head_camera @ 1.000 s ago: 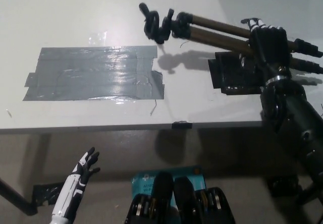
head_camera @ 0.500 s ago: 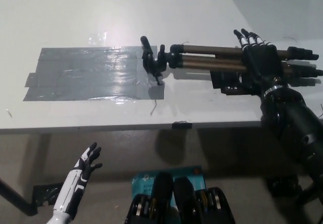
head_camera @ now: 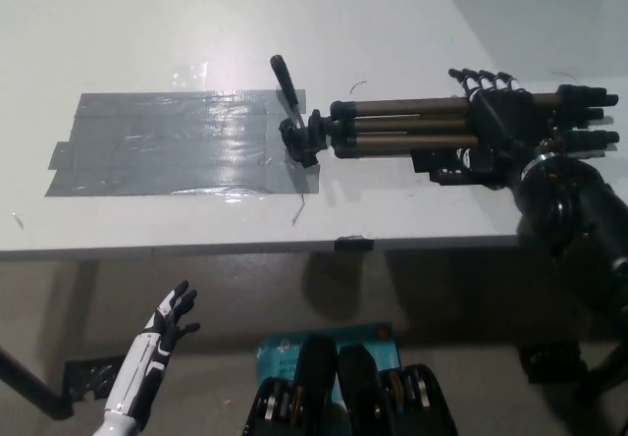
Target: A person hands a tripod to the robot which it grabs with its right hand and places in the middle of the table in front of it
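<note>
The tripod (head_camera: 402, 129) lies folded on the white table (head_camera: 412, 24), its bronze legs running left to right. Its black head (head_camera: 306, 138) rests at the right end of the grey tape patch (head_camera: 177, 142), and its handle (head_camera: 286, 78) points toward the far side. My black right hand (head_camera: 497, 115) lies over the legs near their feet (head_camera: 587, 118), with its fingers stretched out and apart, not wrapped round them. The white left hand (head_camera: 169, 320) hangs open below the table's front edge at the lower left.
A black patch (head_camera: 439, 165) lies on the table under the tripod legs. A small black tab (head_camera: 353, 243) marks the table's front edge. A teal box (head_camera: 283, 352) lies on the floor below. A dark table leg (head_camera: 29, 387) shows at the lower left.
The tripod came down from a tilted hold onto the table and rolled, so its handle now points away. My right hand's fingers unwrapped from the legs and shifted slightly left.
</note>
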`<state>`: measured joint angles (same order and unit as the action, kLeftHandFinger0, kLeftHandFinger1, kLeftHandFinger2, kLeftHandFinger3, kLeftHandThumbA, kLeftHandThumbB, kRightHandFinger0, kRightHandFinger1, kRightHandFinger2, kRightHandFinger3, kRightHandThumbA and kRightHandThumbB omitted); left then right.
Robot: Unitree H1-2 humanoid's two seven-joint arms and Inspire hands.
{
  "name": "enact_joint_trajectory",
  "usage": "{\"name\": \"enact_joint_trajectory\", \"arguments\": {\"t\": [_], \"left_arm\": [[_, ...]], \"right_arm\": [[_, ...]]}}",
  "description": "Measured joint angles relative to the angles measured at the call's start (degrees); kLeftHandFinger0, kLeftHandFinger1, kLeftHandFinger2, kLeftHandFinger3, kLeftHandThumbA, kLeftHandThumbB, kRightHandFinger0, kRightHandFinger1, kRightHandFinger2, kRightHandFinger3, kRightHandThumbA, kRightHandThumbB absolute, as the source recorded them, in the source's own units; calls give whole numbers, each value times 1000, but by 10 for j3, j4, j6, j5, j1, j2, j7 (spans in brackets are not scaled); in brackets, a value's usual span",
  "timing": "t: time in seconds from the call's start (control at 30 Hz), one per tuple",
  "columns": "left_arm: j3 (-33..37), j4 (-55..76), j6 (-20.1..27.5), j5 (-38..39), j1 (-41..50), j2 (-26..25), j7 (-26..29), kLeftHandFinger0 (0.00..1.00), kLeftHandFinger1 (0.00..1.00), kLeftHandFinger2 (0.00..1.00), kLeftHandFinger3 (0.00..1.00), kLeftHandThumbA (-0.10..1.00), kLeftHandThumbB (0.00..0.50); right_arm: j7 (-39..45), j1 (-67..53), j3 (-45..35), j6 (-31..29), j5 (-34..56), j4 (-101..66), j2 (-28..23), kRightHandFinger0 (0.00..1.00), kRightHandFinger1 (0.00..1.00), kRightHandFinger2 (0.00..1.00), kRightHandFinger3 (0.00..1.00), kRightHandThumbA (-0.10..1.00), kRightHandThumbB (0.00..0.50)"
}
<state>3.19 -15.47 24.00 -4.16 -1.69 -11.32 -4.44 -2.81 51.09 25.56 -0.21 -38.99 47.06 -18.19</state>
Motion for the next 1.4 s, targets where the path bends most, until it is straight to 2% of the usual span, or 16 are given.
{"name": "enact_joint_trajectory", "arguments": {"t": [0.07, 0.23, 0.47, 0.53, 0.83, 0.9, 0.93, 0.97, 1.0, 1.07, 1.13, 1.17, 1.2, 1.23, 1.33, 1.4], "left_arm": [[0, -3, 0, 0, 0, 0, 0, 873, 1000, 1000, 1000, 1000, 287], [0, -4, -2, 0, 0, 0, 0, 873, 1000, 1000, 1000, 1000, 288], [0, -4, -6, 0, -1, 0, 0, 853, 990, 1000, 1000, 1000, 273], [0, -5, -6, 0, -1, 0, 0, 852, 989, 1000, 1000, 1000, 274], [0, -5, -10, 0, -6, 0, 0, 856, 994, 1000, 1000, 1000, 260], [0, -5, -10, 0, -7, 0, 0, 855, 995, 1000, 1000, 1000, 261], [0, -5, -10, 0, -8, 0, 0, 855, 995, 1000, 1000, 1000, 262], [0, -5, -10, 0, -9, 0, 0, 855, 992, 1000, 1000, 1000, 270], [0, -5, -10, 0, -9, 0, 0, 855, 991, 1000, 1000, 1000, 272], [0, -6, -10, 0, -11, 0, 0, 858, 991, 1000, 1000, 1000, 274], [0, -6, -10, 0, -13, 0, 0, 860, 989, 1000, 1000, 1000, 265], [0, -6, -10, 0, -15, 0, 0, 861, 989, 1000, 1000, 1000, 264], [0, -6, -10, 0, -16, 0, 0, 862, 992, 1000, 1000, 1000, 256], [0, -6, -10, 0, -17, 0, 0, 864, 996, 1000, 1000, 1000, 256], [0, -6, -10, 0, -18, 0, 0, 874, 1000, 1000, 1000, 1000, 256], [0, -6, -10, 0, -19, 0, 0, 878, 1000, 1000, 1000, 1000, 261]], "right_arm": [[36, -5, -7, 10, 29, -31, -10, 1000, 1000, 1000, 1000, 701, 500], [89, -19, -30, 22, 83, -76, -28, 1000, 1000, 1000, 1000, 780, 500], [134, -51, -73, 37, 160, -161, -57, 1000, 1000, 1000, 1000, 623, 500], [140, -61, -82, 39, 177, -183, -62, 1000, 1000, 1000, 1000, 644, 500], [153, -151, -121, 48, 271, -338, -98, 1000, 1000, 1000, 1000, 583, 500], [153, -171, -125, 49, 290, -370, -104, 1000, 1000, 1000, 1000, 604, 500], [154, -181, -127, 49, 299, -385, -107, 1000, 1000, 1000, 1000, 663, 500], [154, -198, -132, 49, 318, -413, -111, 1000, 1000, 1000, 1000, 831, 500], [154, -205, -133, 49, 325, -424, -112, 1000, 1000, 1000, 1000, 907, 500], [154, -227, -138, 49, 345, -463, -114, 1000, 1000, 1000, 1000, 959, 459], [153, -242, -141, 49, 355, -489, -114, 1000, 1000, 1000, 1000, 906, 356], [152, -257, -143, 49, 363, -517, -113, 1000, 1000, 1000, 1000, 890, 350], [151, -267, -143, 49, 368, -535, -112, 1000, 1000, 1000, 1000, 806, 395], [151, -278, -143, 49, 372, -553, -110, 1000, 1000, 1000, 1000, 828, 426], [150, -311, -143, 49, 385, -604, -100, 1000, 1000, 1000, 1000, 857, 477], [150, -333, -143, 49, 393, -638, -90, 1000, 1000, 1000, 1000, 880, 411]]}}
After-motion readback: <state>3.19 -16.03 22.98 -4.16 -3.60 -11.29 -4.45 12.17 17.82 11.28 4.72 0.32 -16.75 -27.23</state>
